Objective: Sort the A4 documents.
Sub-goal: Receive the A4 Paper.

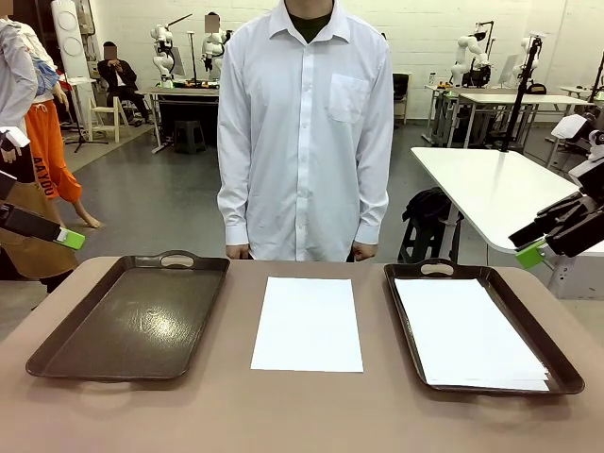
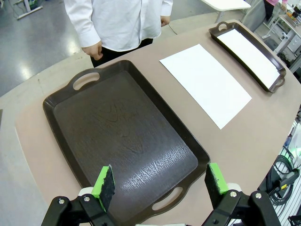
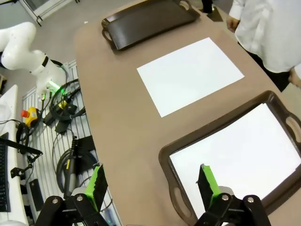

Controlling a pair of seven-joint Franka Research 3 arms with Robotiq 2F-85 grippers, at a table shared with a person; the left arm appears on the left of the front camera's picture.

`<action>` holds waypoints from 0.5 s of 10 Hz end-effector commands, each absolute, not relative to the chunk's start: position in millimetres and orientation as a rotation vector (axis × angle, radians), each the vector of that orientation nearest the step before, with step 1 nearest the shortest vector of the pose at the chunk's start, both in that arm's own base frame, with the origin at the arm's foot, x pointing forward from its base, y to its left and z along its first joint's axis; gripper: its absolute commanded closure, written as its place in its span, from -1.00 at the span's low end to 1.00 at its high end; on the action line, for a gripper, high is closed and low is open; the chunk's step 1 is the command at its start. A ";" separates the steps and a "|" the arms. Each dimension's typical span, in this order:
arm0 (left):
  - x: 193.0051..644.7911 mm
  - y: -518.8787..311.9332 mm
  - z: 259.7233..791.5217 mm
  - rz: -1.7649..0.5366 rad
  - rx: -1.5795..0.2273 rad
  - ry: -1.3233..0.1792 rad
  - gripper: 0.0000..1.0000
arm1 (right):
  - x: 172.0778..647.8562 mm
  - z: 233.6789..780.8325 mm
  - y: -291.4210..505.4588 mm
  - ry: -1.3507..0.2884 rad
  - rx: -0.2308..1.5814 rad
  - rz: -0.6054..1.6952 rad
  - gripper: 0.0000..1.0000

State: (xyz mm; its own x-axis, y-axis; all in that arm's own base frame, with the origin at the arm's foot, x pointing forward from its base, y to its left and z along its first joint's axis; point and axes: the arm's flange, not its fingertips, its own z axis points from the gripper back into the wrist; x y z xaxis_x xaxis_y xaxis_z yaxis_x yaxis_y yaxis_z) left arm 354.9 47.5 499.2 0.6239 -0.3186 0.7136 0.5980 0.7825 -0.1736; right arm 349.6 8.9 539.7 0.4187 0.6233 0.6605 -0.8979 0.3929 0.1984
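Note:
One white A4 document (image 1: 308, 324) lies flat on the brown table between two dark brown trays; it also appears in the left wrist view (image 2: 206, 83) and the right wrist view (image 3: 190, 74). A stack of A4 documents (image 1: 467, 332) fills the right tray (image 1: 566, 363), seen close below my right gripper (image 3: 151, 184), which is open and empty. The left tray (image 1: 57, 349) holds nothing. My left gripper (image 2: 161, 186) hovers open above that tray's near end (image 2: 122, 136). In the front view both grippers hang at the picture's edges, left (image 1: 68, 239) and right (image 1: 529, 253).
A person in a white shirt (image 1: 307, 123) stands at the table's far edge, hands (image 2: 97, 50) at the sides near it. Cables and an emergency stop button (image 3: 29, 114) lie beside the table. A white table (image 1: 491, 189) stands behind at right.

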 end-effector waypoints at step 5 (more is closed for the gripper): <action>355.8 49.1 496.3 -0.560 -0.438 -0.733 -1.00 | 350.2 538.3 8.1 -0.532 0.591 1.023 -1.00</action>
State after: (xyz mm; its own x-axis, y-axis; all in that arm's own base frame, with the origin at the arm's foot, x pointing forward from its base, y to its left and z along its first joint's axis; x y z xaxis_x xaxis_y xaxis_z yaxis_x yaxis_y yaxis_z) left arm 354.9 47.5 499.2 0.6239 -0.3186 0.7136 0.5980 0.7825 -0.1736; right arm 349.9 7.9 538.3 0.4262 0.6245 0.6544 -0.8947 0.3981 0.2027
